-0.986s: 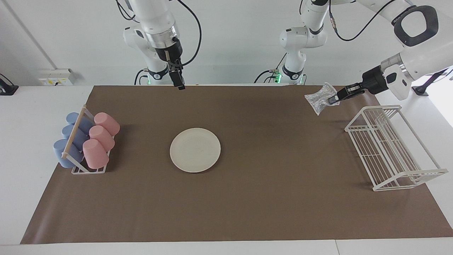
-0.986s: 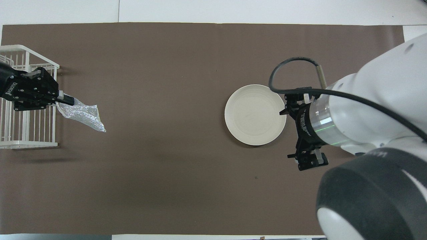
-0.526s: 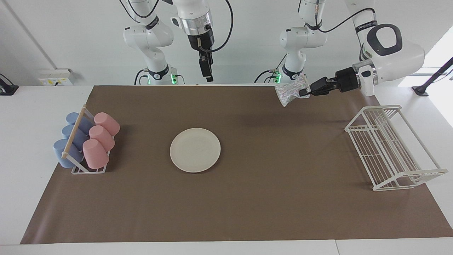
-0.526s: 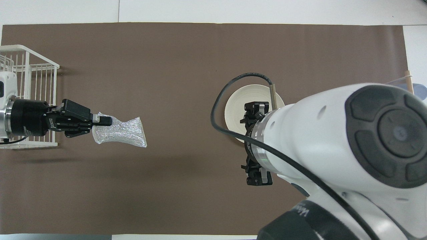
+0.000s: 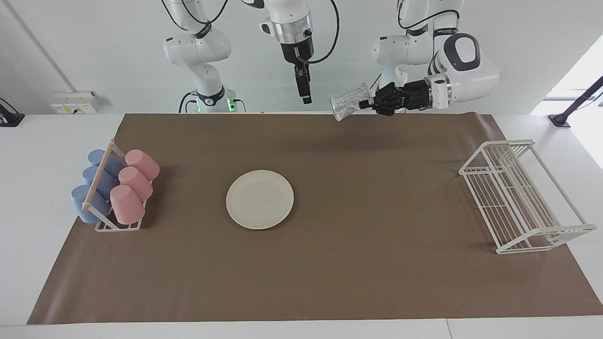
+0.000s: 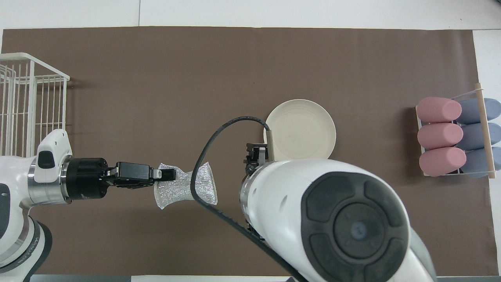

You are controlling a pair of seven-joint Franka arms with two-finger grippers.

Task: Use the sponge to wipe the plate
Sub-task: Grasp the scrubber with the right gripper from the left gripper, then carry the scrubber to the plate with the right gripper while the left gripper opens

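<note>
The left pincer (image 6: 169, 174) is clamped on the silvery sponge (image 6: 187, 188), over the brown mat (image 6: 195, 70). The cream plate (image 6: 301, 127) lies mid-tabletop, partly covered by the right arm (image 6: 332, 219). A white wire rack (image 6: 27, 102) sits at the left arm's end; 3 pink cups (image 6: 440, 135) at the right arm's end.

Place: a robot lab dressed up as a kitchen corner, where I work.
Walls: bare white behind my two arm bases, with a socket strip (image 5: 74, 102) low on the wall.
Counter: my white counter (image 5: 28, 197) is covered by a plain brown mat (image 5: 377, 282).
Wiring: loose black cables (image 5: 256, 47) hang off my arms.
Props: a white wire rack (image 5: 518, 197) and a stand of pink and blue cups (image 5: 115, 188) sit at opposite ends.
</note>
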